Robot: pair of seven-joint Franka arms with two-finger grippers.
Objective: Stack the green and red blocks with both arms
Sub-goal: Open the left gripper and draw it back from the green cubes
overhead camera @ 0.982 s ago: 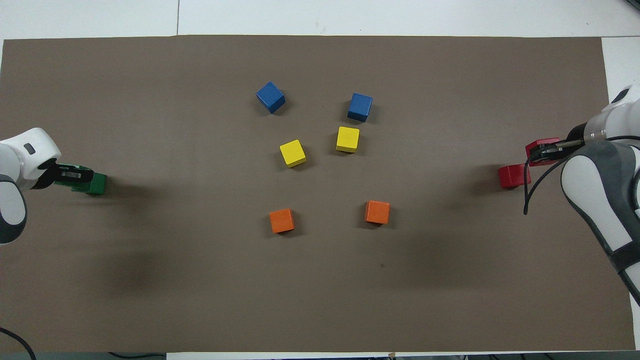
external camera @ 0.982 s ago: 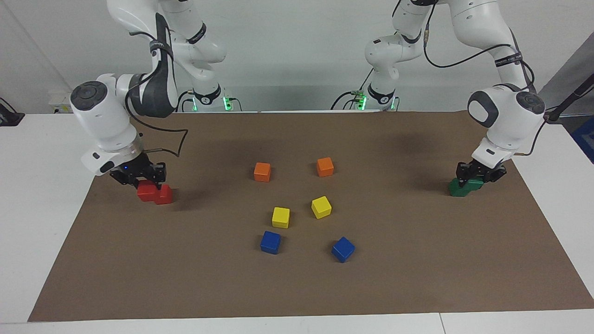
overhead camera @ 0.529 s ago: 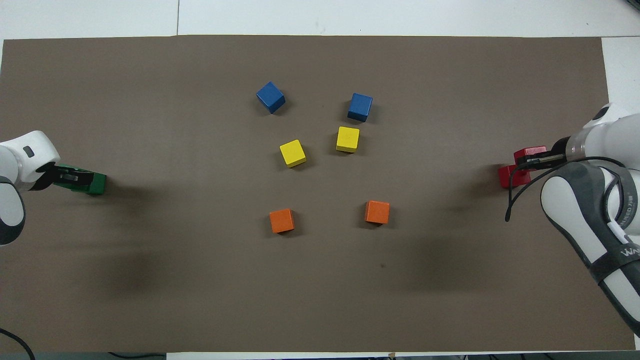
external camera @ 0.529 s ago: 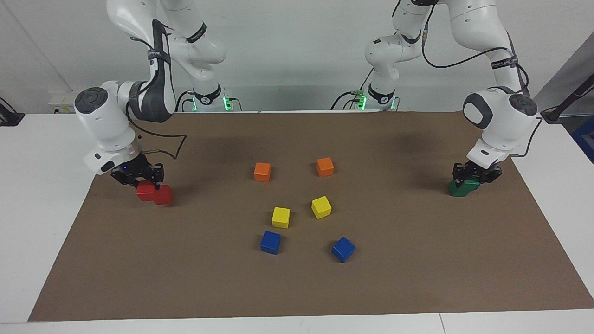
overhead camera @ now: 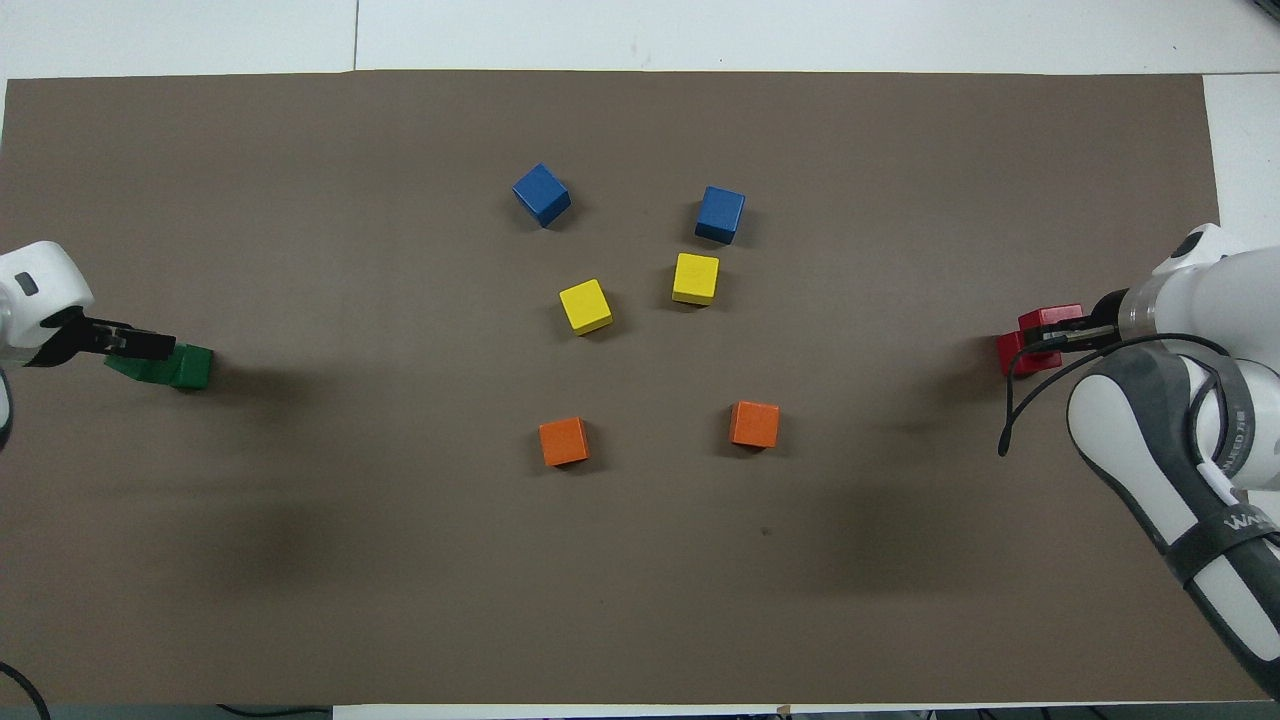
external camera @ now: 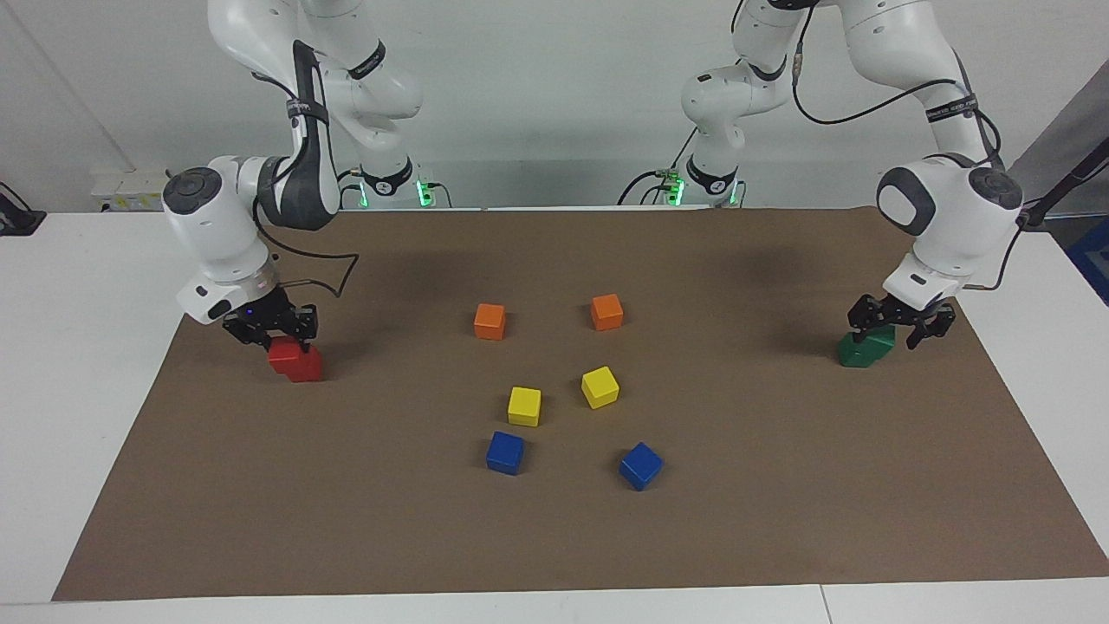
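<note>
My left gripper (external camera: 898, 328) stands open just above two green blocks near the left arm's end of the mat. The upper green block (external camera: 879, 340) rests skewed on the lower green block (external camera: 856, 355), and from overhead the green blocks (overhead camera: 185, 367) show beside the left gripper (overhead camera: 135, 345). At the right arm's end, my right gripper (external camera: 269, 331) is shut on a red block (external camera: 281, 353). That block overlaps the second red block (external camera: 306, 365) on the mat, offset from it; contact cannot be told. From overhead, the held red block (overhead camera: 1045, 322) sits partly over the lower red block (overhead camera: 1008, 352).
In the middle of the brown mat (external camera: 780, 503) lie two orange cubes (external camera: 489, 321) (external camera: 606, 312), two yellow cubes (external camera: 524, 406) (external camera: 599, 386) and two blue cubes (external camera: 505, 452) (external camera: 640, 465). All stand well away from both grippers.
My left gripper opened, let go of the upper green block and lifted slightly. My right gripper carried its red block sideways, closer over the other red block.
</note>
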